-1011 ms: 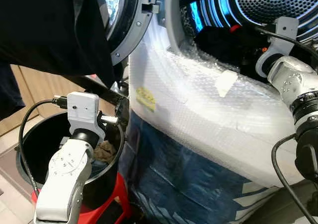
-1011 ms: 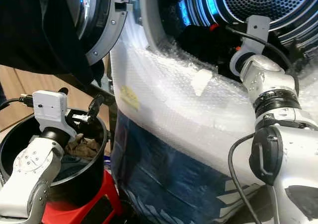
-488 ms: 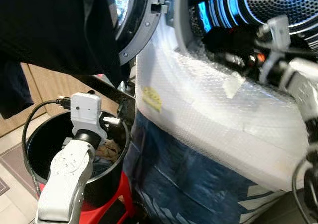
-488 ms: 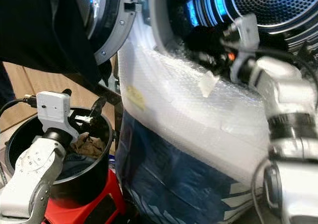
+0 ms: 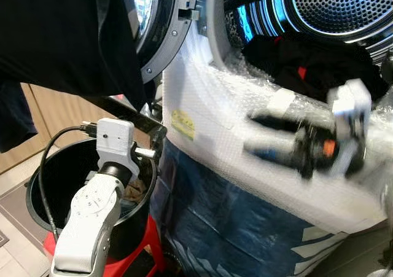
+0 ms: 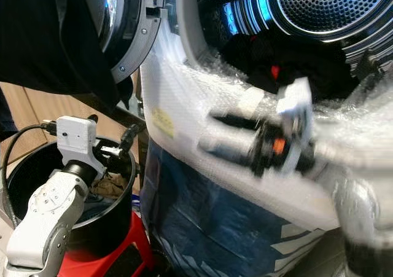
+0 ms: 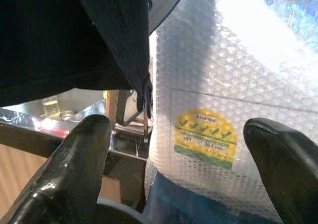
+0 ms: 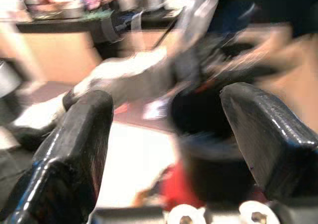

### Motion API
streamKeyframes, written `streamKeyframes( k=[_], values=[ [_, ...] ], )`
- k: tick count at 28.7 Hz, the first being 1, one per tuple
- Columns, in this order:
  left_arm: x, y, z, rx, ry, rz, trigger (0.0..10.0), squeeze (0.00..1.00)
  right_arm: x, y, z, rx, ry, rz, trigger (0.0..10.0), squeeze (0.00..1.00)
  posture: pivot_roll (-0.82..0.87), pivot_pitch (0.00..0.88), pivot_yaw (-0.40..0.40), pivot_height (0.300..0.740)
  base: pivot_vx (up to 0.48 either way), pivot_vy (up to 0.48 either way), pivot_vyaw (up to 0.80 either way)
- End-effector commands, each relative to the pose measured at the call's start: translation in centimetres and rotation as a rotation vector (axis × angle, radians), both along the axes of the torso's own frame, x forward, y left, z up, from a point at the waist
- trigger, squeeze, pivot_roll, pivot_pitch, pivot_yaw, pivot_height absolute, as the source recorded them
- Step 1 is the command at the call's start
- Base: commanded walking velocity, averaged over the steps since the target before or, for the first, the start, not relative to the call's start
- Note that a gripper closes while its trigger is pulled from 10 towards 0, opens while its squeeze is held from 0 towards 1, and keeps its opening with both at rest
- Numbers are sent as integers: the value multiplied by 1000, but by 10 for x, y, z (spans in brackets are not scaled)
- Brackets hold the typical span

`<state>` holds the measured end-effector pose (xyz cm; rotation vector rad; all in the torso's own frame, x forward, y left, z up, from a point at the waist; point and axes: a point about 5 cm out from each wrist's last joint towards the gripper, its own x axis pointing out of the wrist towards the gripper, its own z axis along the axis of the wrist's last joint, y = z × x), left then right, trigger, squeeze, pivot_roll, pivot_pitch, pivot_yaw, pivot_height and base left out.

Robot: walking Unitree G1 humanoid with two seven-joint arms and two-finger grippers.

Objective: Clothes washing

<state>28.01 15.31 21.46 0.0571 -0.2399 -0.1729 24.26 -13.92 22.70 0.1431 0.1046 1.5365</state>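
Both jaws wide, empty: left gripper (image 7: pixel 174 149); right gripper (image 8: pixel 166 134).

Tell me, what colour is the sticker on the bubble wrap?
Yellow and green sticker, clearest in left wrist view.

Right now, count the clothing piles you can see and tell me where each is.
2. Dark clothes lie in the washer drum's mouth; a brownish cloth sits in the black bucket under the left gripper. More may be hidden deeper in either.

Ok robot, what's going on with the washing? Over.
Right gripper open, empty, blurred, in front of the washer. Left gripper open over the black bin. Dark clothes in the drum. Black garment hanging over the door.
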Motion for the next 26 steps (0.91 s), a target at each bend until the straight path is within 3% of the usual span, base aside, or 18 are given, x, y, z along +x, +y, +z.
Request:
streamKeyframes(
  k=[1,2,3,4,6,8,10,12,15,17,19,20,21,22,23,25,26],
  values=[
    [2,-4,-1,3,1,-26,10000,0,-4,4,-14,-54,5,3,10000,0,130,18,-86,740,0,0,0],
    [2,-4,-1,3,1,-26,10000,0,-4,4,-14,-54,5,3,10000,0,130,18,-86,740,0,0,0],
    [3,-6,-1,8,3,-38,10000,0,-6,6,-35,-93,38,-20,10000,0,135,19,-88,740,0,0,0],
    [4,-6,-2,10,3,-42,10000,0,-7,7,-40,-102,47,-28,10000,0,135,19,-88,740,0,0,0],
    [3,-12,-10,24,35,-96,10000,0,-2,2,-74,-65,193,-164,10000,0,137,9,-91,740,0,0,0],
    [1,-18,-19,32,76,-146,10000,0,-8,-6,-116,-86,326,-269,10000,0,142,8,-92,740,0,0,0],
    [-3,-24,-35,46,142,-209,10000,0,-23,-21,-173,-290,428,-362,10000,0,158,6,-100,740,0,0,0],
    [-5,-26,-43,47,169,-234,10000,0,-25,-29,-193,-346,446,-423,10000,0,175,5,-106,740,0,0,0],
    [-10,-36,-67,78,257,-334,10000,0,-14,-50,-232,-435,584,-768,10000,0,173,1,-109,740,0,0,0],
    [-10,-38,-75,85,280,-358,10000,0,-15,-54,-242,-467,620,-837,10000,0,171,0,-105,740,0,0,0],
    [-10,-43,-91,109,324,-388,10000,0,-18,-60,-258,-571,620,-963,10000,0,173,0,-103,740,0,0,0],
    [-8,-49,-108,126,378,-422,10000,0,-22,-69,-272,-644,656,-1131,10000,0,177,0,-100,740,0,0,0],
    [-7,-51,-113,135,393,-429,10000,0,-23,-71,-275,-661,674,-1185,10000,0,178,0,-101,740,0,0,0],
    [-7,-51,-113,135,393,-429,10000,0,-23,-71,-275,-661,674,-1185,10000,0,178,0,-101,740,0,0,0],
    [-7,-60,-127,157,438,-491,10000,0,-27,-75,-282,-762,639,-1238,10000,0,185,0,-102,740,0,0,0],
    [-7,-70,-155,181,541,-550,10000,0,-36,-76,-291,-836,660,-1287,10000,0,178,0,-104,740,0,0,0],
    [-7,-70,-155,181,541,-550,10000,0,-36,-76,-291,-836,660,-1287,10000,0,178,0,-104,740,0,0,0]
  ],
)
